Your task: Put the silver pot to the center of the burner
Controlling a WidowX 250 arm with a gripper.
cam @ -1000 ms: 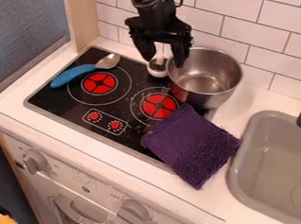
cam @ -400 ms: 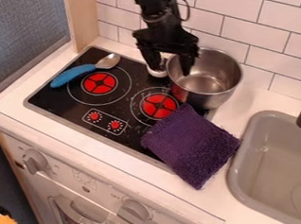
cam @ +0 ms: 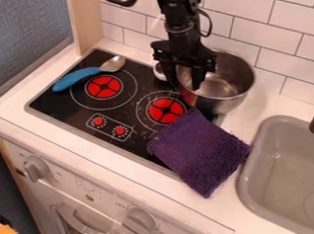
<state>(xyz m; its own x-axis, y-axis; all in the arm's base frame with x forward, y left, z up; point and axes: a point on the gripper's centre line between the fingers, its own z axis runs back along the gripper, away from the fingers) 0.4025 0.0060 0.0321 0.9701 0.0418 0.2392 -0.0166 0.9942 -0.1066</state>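
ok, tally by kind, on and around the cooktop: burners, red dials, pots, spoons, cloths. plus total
Burners: 2
Red dials: 2
Silver pot: 1
Spoon: 1
Purple cloth: 1
Total: 7

The gripper (cam: 185,84) straddles the silver pot (cam: 221,90) rim, near 2 red burners (cam: 166,110).

The white desk (cam: 269,102) bears a black stovetop (cam: 61,101), a silver pot (cam: 216,105) at its corner, and part of a purple cloth (cam: 200,153).
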